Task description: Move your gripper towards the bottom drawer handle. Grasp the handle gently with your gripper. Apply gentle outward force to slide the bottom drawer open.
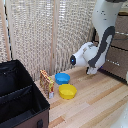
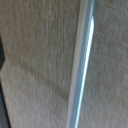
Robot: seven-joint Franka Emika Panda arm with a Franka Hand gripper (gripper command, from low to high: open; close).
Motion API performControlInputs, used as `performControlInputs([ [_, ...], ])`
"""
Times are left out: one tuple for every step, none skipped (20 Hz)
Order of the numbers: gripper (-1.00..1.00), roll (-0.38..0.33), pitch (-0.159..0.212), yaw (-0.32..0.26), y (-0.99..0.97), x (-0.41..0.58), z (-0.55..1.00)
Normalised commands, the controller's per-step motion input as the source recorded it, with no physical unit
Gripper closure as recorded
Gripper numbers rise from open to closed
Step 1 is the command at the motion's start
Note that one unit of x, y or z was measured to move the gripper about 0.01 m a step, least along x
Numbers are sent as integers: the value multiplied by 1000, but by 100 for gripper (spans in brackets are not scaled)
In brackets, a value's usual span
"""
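In the exterior view my white arm (image 1: 102,42) bends down in front of the dark brown dresser at the exterior view's right. The white-grey gripper block (image 1: 92,70) sits low near the floor, next to the bottom drawer (image 1: 118,69). Its fingers are not clear, so I cannot tell whether they are open or shut. A faint silver bar, the bottom drawer handle (image 1: 114,63), crosses that drawer front. The wrist view is filled by a brown drawer front (image 2: 35,60) with a long silver bar handle (image 2: 82,60) very close to the camera. Dark finger parts show at the left edge there.
A black fabric bin (image 1: 20,95) stands at the exterior view's lower left. A blue bowl (image 1: 62,78), a yellow bowl (image 1: 67,91) and an orange patterned packet (image 1: 46,81) lie on the wooden floor (image 1: 95,102). A reed screen (image 1: 45,35) forms the back.
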Motion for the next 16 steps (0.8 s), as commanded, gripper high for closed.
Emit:
performControlInputs([
  [100,15,11,-38,-331,163,0],
  [100,0,0,-18,-151,111,0],
  [100,0,0,-6,-100,63,0],
  [100,0,0,-16,-86,74,0],
  [100,0,2,-41,-3,129,0],
  [100,0,3,-41,0,80,0],
  [100,0,2,-44,0,57,0],
  [100,0,4,-47,0,34,0],
  [100,0,4,-41,0,31,0],
  [100,0,1,-34,0,0,23],
  [100,0,2,-33,0,3,37],
  [100,0,1,-30,0,0,63],
  [100,0,3,-34,46,0,46],
  [100,0,14,-44,83,31,60],
  [100,-1,9,-51,186,71,26],
  [100,0,8,-58,277,140,14],
])
